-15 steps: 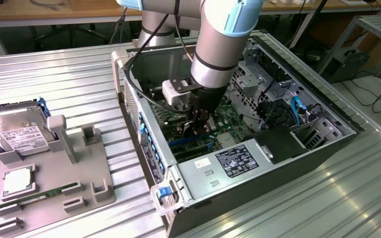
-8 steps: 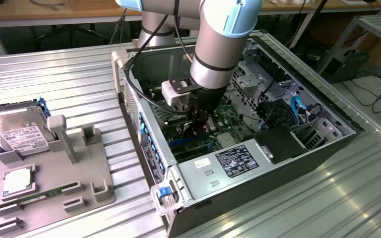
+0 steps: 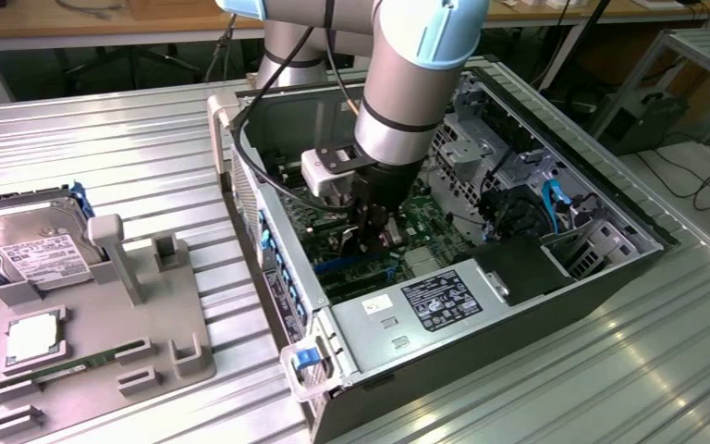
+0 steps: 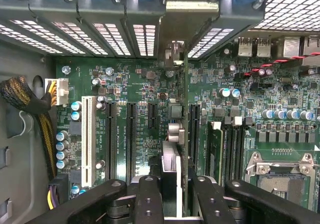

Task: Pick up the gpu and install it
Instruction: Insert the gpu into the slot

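- the gpu [image 4: 184,134] looks like a light, stiff card, so i judge it will not sag or flex in the grip, but it should tolerate no twisting or sideways force.
- it seems fragile: bare board and small soldered parts, so pressure belongs on the flat faces near the top edge, away from the connector edge.
- the hold in place matches that judgement: the gripper [image 4: 172,194] is clamped on the card's upper edge, one black finger [image 4: 149,199] on each side of the thin board.
- a smooth board pinched by hard fingers could slip or tilt, so i would expect it to need a square, firm pinch.
- in the wrist view the card is seen edge-on, a thin dark green strip running away from the fingers toward the rear of the computer case [image 3: 602,277], with a pale metal bracket [image 4: 172,54] at its far end.
- it stands upright over the motherboard [image 4: 145,114], just beside a long black slot [image 4: 194,134]; whether its edge is seated or touching the slot, i cannot tell.
- the bracket end sits up against the row of rear slot covers [image 4: 100,39].
- in the exterior view the arm [image 3: 410,83] reaches down into the open case, with the gripper [image 3: 373,236] low over the green board.
- outside the case, a grey tray [image 3: 108,361] holds a hard drive [image 3: 34,250] and a ram stick [image 3: 71,365], well apart from the work.
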You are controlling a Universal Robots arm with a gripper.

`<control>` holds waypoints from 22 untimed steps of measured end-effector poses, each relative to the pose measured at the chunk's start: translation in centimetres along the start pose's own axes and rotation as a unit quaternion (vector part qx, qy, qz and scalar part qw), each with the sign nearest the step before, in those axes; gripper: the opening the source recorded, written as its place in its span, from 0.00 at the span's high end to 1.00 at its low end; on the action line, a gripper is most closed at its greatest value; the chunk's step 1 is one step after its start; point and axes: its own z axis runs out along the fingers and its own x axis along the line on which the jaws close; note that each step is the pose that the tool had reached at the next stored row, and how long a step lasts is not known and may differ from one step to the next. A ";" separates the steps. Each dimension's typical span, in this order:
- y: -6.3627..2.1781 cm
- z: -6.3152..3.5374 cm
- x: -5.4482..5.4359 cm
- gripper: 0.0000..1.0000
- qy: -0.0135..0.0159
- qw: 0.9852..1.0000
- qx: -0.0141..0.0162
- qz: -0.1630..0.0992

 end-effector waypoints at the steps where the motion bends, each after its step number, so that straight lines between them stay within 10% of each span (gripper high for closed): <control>1: -0.14 -0.01 0.0 0.72 0.000 1.000 0.000 0.000; 22: 0.25 0.16 0.0 0.72 0.000 1.000 0.000 0.019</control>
